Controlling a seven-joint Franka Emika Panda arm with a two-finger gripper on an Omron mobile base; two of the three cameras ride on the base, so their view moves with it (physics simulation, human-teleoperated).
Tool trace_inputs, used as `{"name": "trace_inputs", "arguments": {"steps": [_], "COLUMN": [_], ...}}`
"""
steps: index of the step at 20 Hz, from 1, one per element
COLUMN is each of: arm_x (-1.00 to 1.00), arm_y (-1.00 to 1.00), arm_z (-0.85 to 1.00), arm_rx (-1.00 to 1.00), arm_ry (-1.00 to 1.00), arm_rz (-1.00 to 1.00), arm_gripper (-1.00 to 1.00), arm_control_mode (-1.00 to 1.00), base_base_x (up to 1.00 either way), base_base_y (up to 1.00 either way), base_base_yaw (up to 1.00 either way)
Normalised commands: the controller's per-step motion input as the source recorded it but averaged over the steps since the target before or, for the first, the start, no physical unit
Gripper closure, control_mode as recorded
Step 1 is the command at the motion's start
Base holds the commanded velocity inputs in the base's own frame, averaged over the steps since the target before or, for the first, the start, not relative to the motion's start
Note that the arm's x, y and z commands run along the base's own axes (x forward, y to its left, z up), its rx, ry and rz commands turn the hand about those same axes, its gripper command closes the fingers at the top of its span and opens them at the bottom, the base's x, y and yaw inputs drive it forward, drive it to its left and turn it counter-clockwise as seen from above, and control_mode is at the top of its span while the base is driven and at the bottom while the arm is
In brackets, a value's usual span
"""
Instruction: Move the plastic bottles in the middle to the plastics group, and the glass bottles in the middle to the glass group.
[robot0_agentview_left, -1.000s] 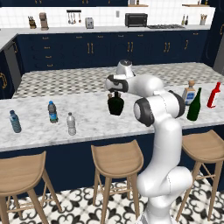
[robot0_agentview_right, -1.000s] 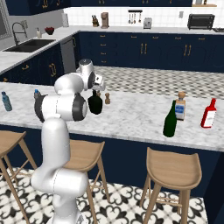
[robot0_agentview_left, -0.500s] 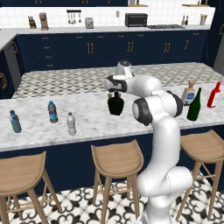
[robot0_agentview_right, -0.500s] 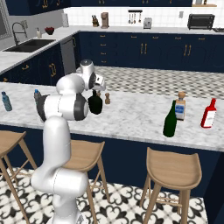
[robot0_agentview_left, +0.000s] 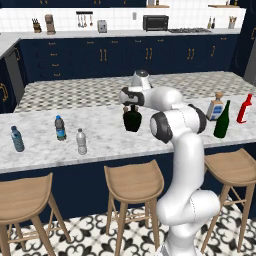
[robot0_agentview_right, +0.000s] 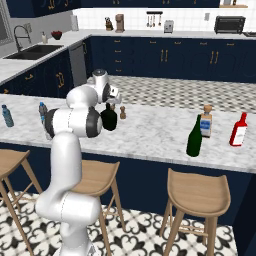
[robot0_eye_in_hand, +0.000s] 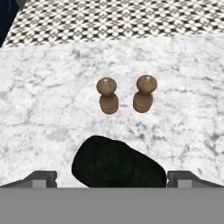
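A: Where is the gripper (robot0_eye_in_hand: 112, 179)?
B: It hangs right over the squat black bottle (robot0_agentview_left: 132, 120) in the middle of the marble counter (robot0_agentview_left: 100, 135). Its fingers (robot0_eye_in_hand: 41, 178) are spread wide, one on each side of the bottle, and hold nothing.

A: What is behind the bottle?
B: Two small brown shakers (robot0_eye_in_hand: 107, 95) stand side by side, just past it.

A: Where is the green wine bottle (robot0_agentview_right: 195, 136)?
B: Far to the right, next to the clear bottle with the brown stopper (robot0_agentview_right: 206, 121). The red bottle (robot0_agentview_right: 239, 129) stands a bit further right.

A: And the water bottles?
B: On the left. The plain grey one (robot0_agentview_left: 81, 141) stands near the front edge. Close by is a blue-capped one with a blue label (robot0_agentview_left: 60, 128). A lighter bluish one (robot0_agentview_left: 17, 138) stands further left.
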Motion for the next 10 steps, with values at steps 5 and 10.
{"name": "trace_inputs", "arguments": {"steps": [5, 10], "arm_x": [0.05, 0.02], "arm_y": [0.00, 0.00], "arm_z": [-0.15, -0.12], "arm_rx": [0.00, 0.00], "arm_ry": [0.00, 0.00], "arm_rz": [0.00, 0.00], "arm_gripper": [-1.00, -1.00], "arm_control_mode": [-1.00, -1.00], "base_base_x": [0.00, 0.00], "base_base_y": [0.00, 0.00], "base_base_yaw": [0.00, 0.00]}}
